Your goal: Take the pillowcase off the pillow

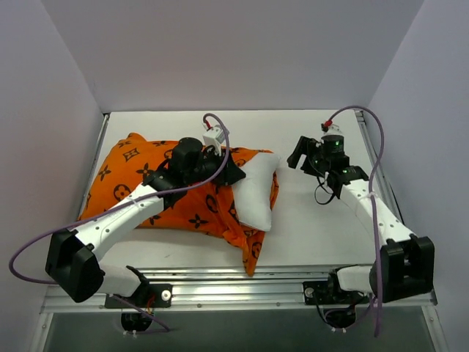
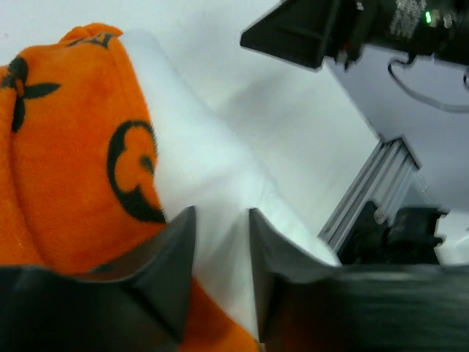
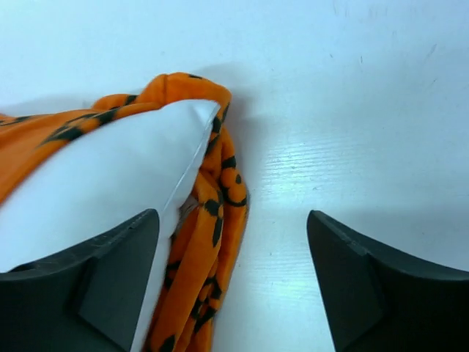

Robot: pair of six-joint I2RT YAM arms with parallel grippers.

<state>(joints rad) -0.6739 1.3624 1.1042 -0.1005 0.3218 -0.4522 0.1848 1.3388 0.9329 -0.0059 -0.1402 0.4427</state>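
Observation:
The orange pillowcase [image 1: 132,176] with black motifs lies on the left half of the table and covers most of the pillow. The white pillow [image 1: 256,194] sticks out of its right end. My left gripper [image 1: 233,174] sits at that opening. In the left wrist view its jaws [image 2: 222,216] are partly open over the white pillow [image 2: 205,161], with nothing pinched between them, beside the orange pillowcase [image 2: 66,147]. My right gripper [image 1: 297,154] is open and empty, just right of the pillow. In the right wrist view [image 3: 233,220] the pillow [image 3: 110,169] corner and bunched pillowcase [image 3: 220,191] edge lie by its left finger.
The white table [image 1: 315,227] is enclosed by pale walls on three sides. An aluminium rail [image 1: 234,282] runs along the near edge. My right arm's gripper [image 2: 308,33] shows at the top of the left wrist view.

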